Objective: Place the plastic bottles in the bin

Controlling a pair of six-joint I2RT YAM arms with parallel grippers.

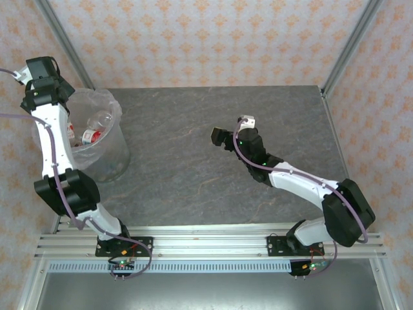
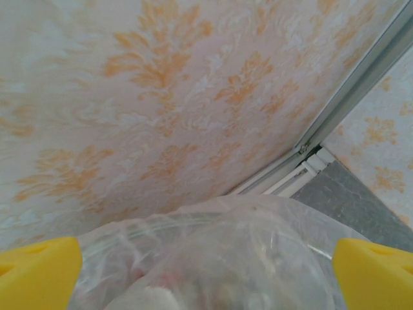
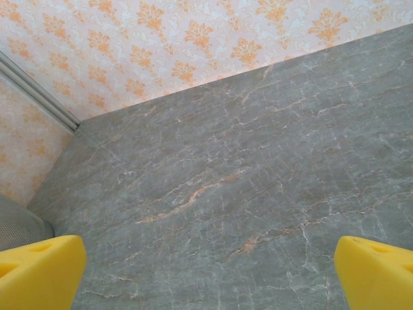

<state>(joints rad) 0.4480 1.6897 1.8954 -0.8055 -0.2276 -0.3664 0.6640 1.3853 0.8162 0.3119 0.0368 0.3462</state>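
We are holding our left fingers [image 2: 39, 274] spread wide straight above the bin [image 1: 115, 155]. The plastic bottles [image 1: 95, 134] are lying below them inside its crinkly liner [image 2: 213, 258], red-and-white labels showing. Our right fingers [image 3: 39, 271], spread too and pinching nothing, are hovering over the tabletop [image 1: 193, 187], well apart from the bin. The left arm [image 1: 55, 148] is nearer.

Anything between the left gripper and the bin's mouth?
Nothing visible. The left gripper hangs open right over the bin, above its bag-lined mouth, with bottles lying inside.
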